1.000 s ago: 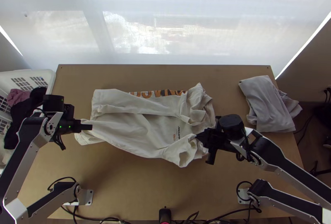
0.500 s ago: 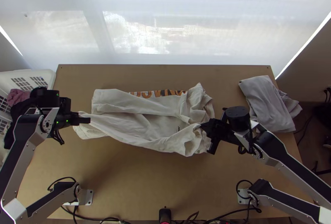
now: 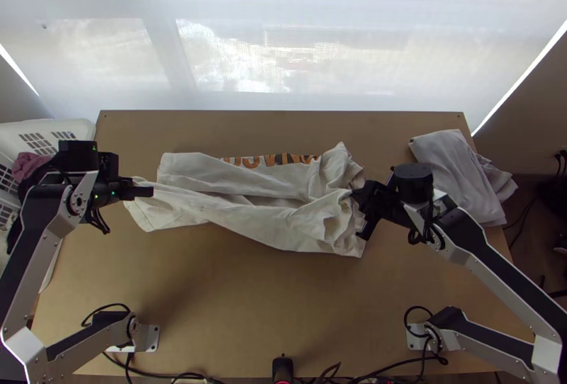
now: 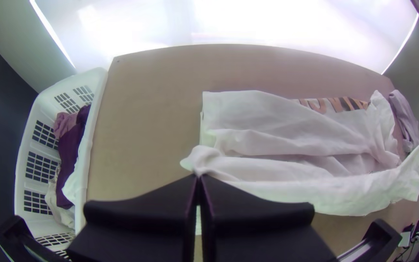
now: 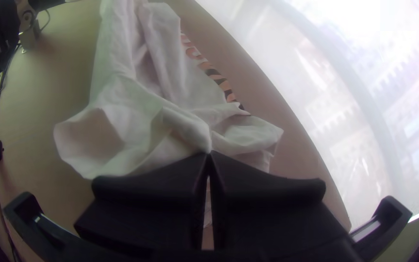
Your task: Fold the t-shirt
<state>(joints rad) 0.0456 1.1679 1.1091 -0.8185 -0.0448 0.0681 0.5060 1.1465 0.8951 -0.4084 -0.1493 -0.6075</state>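
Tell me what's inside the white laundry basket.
The white basket holds a mauve cloth, a dark cloth lying bunched next to it, and some pale cloth. Whatever lies beneath these pieces is covered and can't be seen.

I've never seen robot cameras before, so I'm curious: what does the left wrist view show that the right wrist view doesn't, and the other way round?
Left, not right: purple clothes in the white basket, and the grey garment beyond the shirt.

Right, not left: a gaping opening in the shirt's fabric, and the left arm's base plate.

Both: the pale t-shirt with its orange-and-black print, the table, the bright window, and that arm's own end effector pinching cloth.
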